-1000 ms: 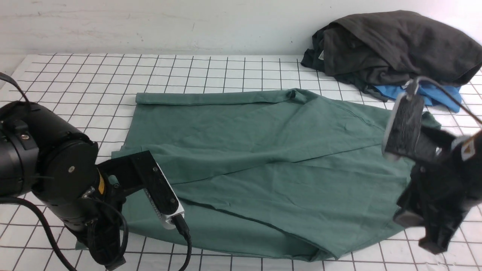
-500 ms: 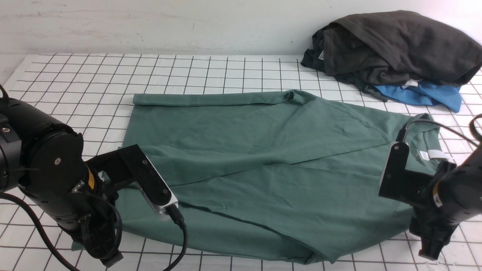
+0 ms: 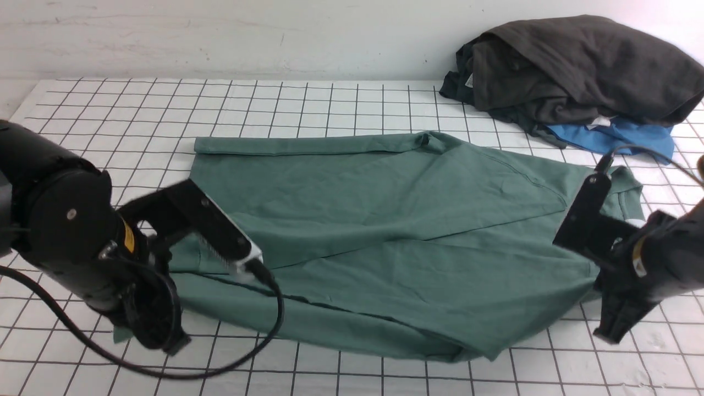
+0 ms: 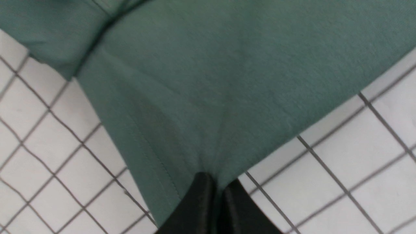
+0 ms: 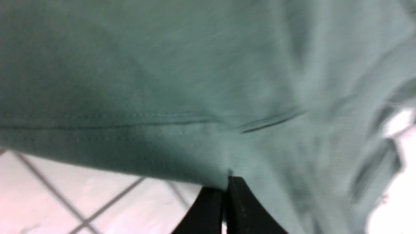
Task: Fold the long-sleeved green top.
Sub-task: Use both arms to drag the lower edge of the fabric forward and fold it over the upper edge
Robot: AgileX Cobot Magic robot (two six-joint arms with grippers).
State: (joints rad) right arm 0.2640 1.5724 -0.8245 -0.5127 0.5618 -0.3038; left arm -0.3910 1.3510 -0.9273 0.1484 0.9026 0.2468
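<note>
Green long-sleeved top (image 3: 385,220) at centre of gridded table (image 3: 330,104), laid crosswise, collar end toward the right, hem end toward the left. Far edge rolled over on itself. Long diagonal folds across the middle. Near edge held at both ends, lying on the grid in between.

Left gripper (image 4: 216,187): jaws pressed together on the near left corner of the top. Cloth pinched between the black fingertips, creases fanning out from the pinch. Stitched hem line just beside the grip. Bare grid squares on either side of the corner.

Right gripper (image 5: 227,187): jaws closed tight on the near edge at the collar end. Cloth drawn taut away from the pinch, with a stitched seam along that edge close by. Wrist view blurred toward the collar, so detail there is not readable.

Far right corner of table: heap of dark grey clothing (image 3: 577,66) with a blue garment (image 3: 621,140) showing from under it. Heap near the collar end of the top, well apart from the left arm.
</note>
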